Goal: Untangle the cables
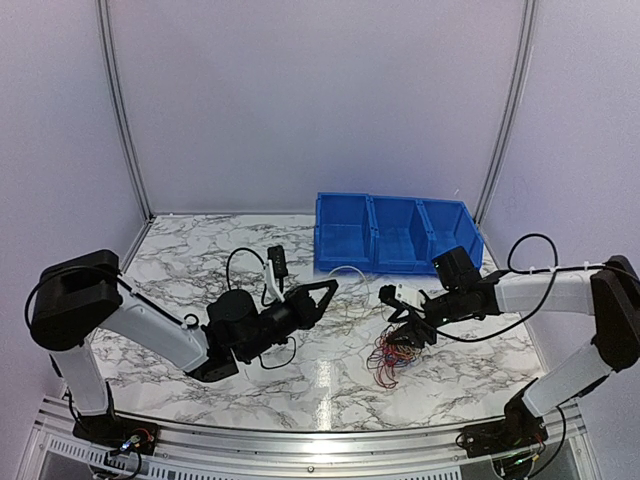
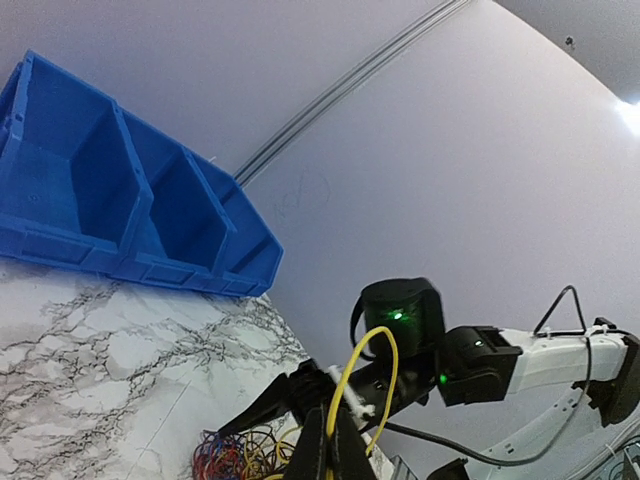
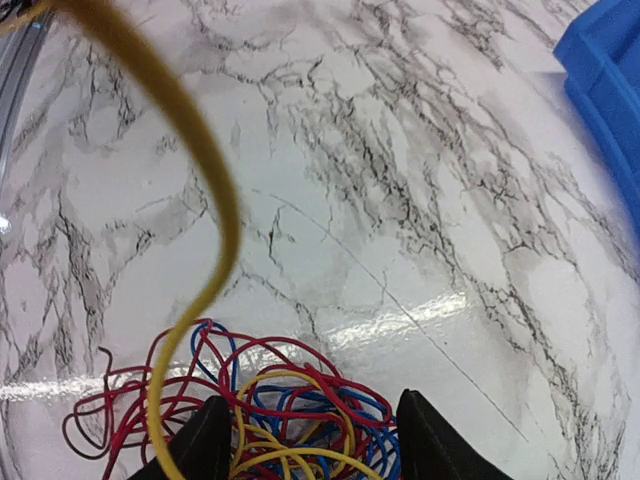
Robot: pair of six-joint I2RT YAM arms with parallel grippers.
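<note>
Looking down from the top, the cables (image 1: 385, 358) sit lower centre-right, a light, floppy bunch. There's open marble table (image 1: 200, 250) to the left and blue bins (image 1: 395, 235) well behind. Left wrist: left gripper (image 2: 328, 450) clamped, seemingly on a yellow strand (image 2: 368, 365), bottom centre. Right wrist: right gripper (image 3: 315, 440) spread over the tangle; pinch one loose loop.

Top external: high and well back from the cables (image 1: 392, 355), looking down over the whole marble table (image 1: 200, 270). Left wrist: raised, left of the cables, tilted upward past them. Right wrist: close above the cables, facing down. All three views share the cables.
</note>
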